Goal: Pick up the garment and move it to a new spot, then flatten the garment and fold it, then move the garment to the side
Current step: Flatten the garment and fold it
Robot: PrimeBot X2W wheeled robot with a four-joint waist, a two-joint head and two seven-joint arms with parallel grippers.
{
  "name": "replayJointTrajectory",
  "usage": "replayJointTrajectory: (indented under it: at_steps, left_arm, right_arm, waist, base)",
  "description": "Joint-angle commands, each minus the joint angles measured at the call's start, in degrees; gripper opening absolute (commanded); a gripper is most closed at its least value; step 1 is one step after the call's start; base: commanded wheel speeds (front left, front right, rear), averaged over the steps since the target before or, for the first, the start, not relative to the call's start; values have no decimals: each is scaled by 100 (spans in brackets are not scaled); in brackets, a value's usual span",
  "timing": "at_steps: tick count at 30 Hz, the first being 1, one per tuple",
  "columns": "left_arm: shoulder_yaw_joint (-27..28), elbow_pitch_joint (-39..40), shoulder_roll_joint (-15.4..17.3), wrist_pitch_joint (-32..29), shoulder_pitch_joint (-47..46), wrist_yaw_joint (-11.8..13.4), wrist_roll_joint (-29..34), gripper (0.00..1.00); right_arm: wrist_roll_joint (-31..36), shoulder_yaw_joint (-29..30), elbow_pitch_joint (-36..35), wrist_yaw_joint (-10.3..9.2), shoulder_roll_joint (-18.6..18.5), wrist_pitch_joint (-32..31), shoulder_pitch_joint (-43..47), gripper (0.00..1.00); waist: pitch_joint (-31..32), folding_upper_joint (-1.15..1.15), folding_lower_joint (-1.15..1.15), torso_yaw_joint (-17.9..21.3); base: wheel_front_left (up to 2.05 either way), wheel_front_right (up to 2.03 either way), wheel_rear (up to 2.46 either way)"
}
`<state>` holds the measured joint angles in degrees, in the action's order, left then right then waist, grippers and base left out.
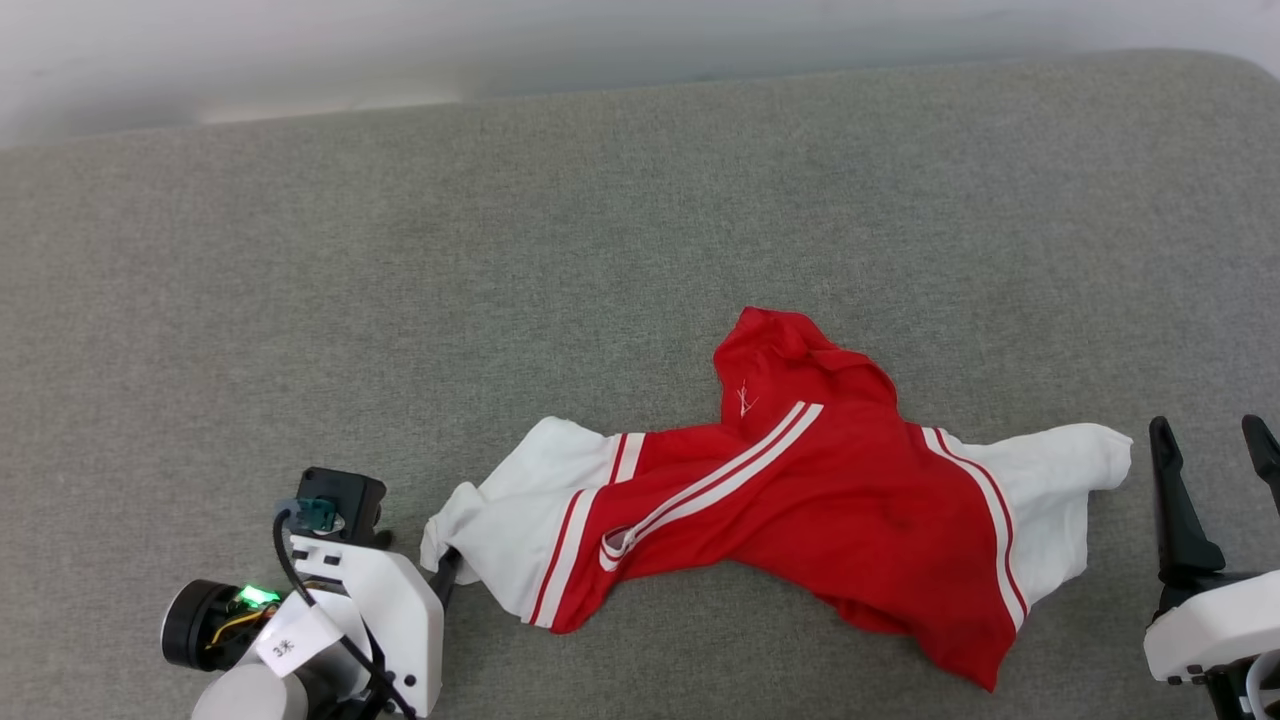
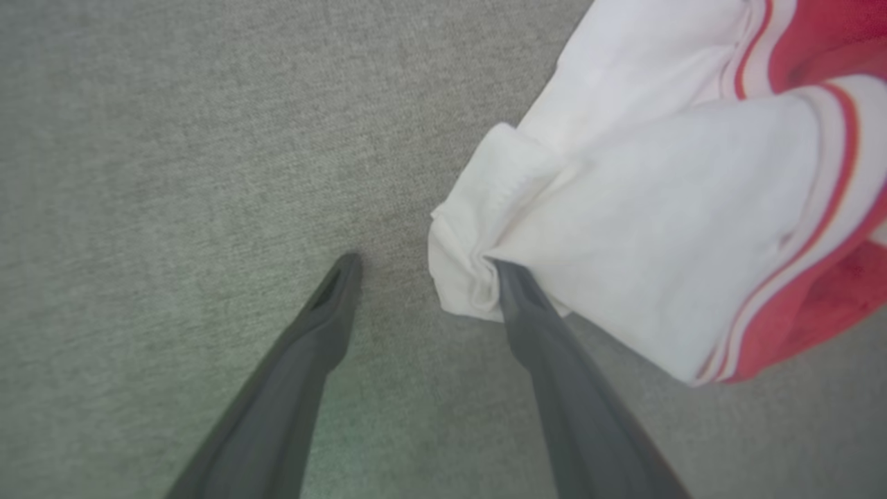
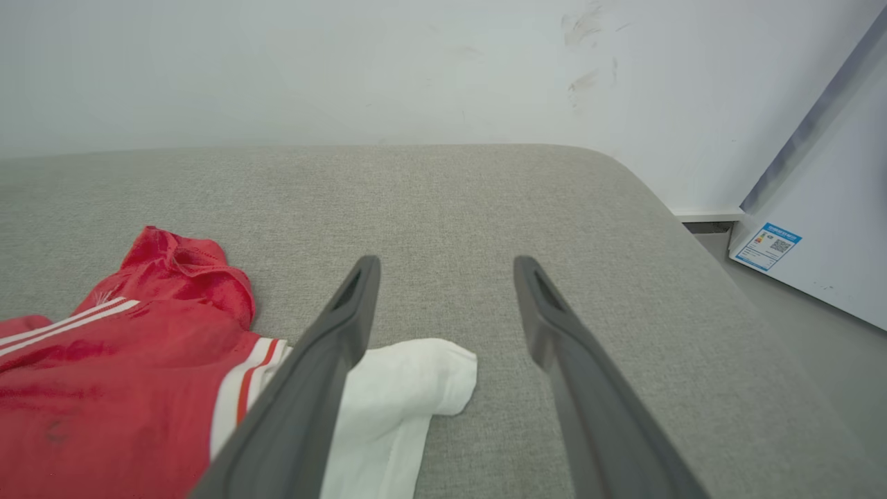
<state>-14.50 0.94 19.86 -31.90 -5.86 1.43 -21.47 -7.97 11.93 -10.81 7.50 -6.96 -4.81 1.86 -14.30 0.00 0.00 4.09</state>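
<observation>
Grey-green woven cushion (image 1: 500,250), wide and flat, far right corner rounded. Plain white wall (image 3: 312,69) runs behind its far edge, with dark scuff marks (image 3: 585,28) toward the right. Past the cushion's right edge there is grey floor (image 3: 797,305) and a white panel (image 3: 845,208) leaning in, with a small blue-and-white label (image 3: 766,246) low on it.

The garment (image 1: 800,490) lies crumpled on the near half of the cushion, right of middle. It has a red body, white sleeves spread left and right, and white stripes across the red. One red hump is pushed up toward the far edge. A small white mark is visible on it.

Left gripper (image 2: 426,263) is down at the left white sleeve (image 2: 624,208), fingers spread apart. One fingertip (image 2: 509,277) sits right against the bunched sleeve cuff and the other is over bare cushion. The sleeve is not pinched between them.

Right gripper (image 1: 1207,425) is near the cushion's right edge, just beside the right white sleeve (image 1: 1060,480), fingers wide apart with nothing between them. It does not touch the sleeve.
</observation>
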Motion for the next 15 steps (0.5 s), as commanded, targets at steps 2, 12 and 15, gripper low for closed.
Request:
replayJointTrajectory:
  at_steps: [2, 12, 15]
  left_arm:
    - [-76, -123, 34, -72, -65, -73, -34, 100]
    - [-257, -635, -21, -153, 75, -144, -126, 0]
    - [-44, -529, -6, 243, 28, -30, -98, 0]
  right_arm:
    - [42, -11, 39, -2, 35, 36, -90, 100]
    - [122, -21, 175, -2, 10, 42, -158, 100]
    - [124, -51, 228, -2, -66, -88, -69, 100]
  waist:
    - [-84, 0, 0, 34]
    - [-67, 0, 0, 10]
    - [54, 0, 0, -66]
  base:
    - [0, 0, 0]
    - [0, 0, 0]
    - [0, 0, 0]
